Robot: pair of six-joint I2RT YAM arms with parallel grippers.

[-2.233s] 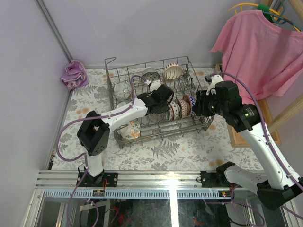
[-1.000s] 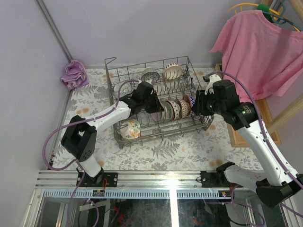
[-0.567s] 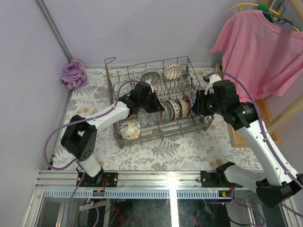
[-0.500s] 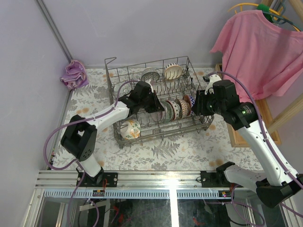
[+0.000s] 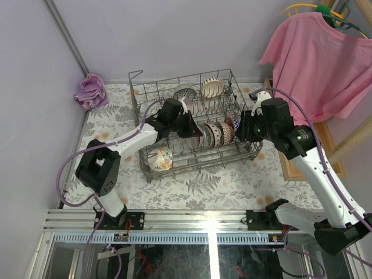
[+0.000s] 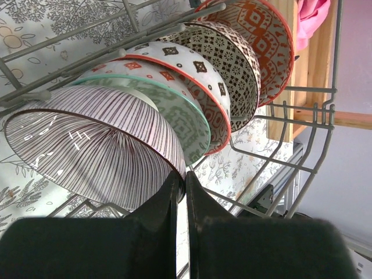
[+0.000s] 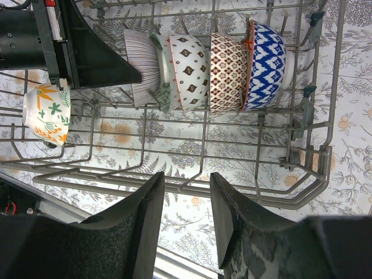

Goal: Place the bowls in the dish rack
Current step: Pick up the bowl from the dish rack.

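Note:
The grey wire dish rack [image 5: 197, 165] holds a row of bowls [image 5: 218, 133] standing on edge. My left gripper [image 5: 193, 131] is inside the rack at the row's left end, shut on the rim of a brown-striped bowl [image 6: 99, 151]. That bowl leans against a pale green bowl [image 6: 195, 125] and a red-and-white bowl [image 6: 192, 67]. In the right wrist view the row runs from the striped bowl [image 7: 142, 67] to a blue-and-white bowl [image 7: 267, 64]. My right gripper [image 7: 187, 200] is open and empty, hovering over the rack's right end [image 5: 243, 129].
A floral orange-and-green bowl [image 5: 160, 158] sits in the rack's front left. Two more bowls [image 5: 185, 91] [image 5: 213, 87] stand at the back. A purple cloth [image 5: 90, 91] lies far left. A pink shirt [image 5: 319, 58] hangs on the right above a wooden frame [image 5: 285, 168].
My left arm swung its elbow left and brought the gripper with the striped bowl to the row's left end. It has barely moved in the last half second. The right arm stayed almost still.

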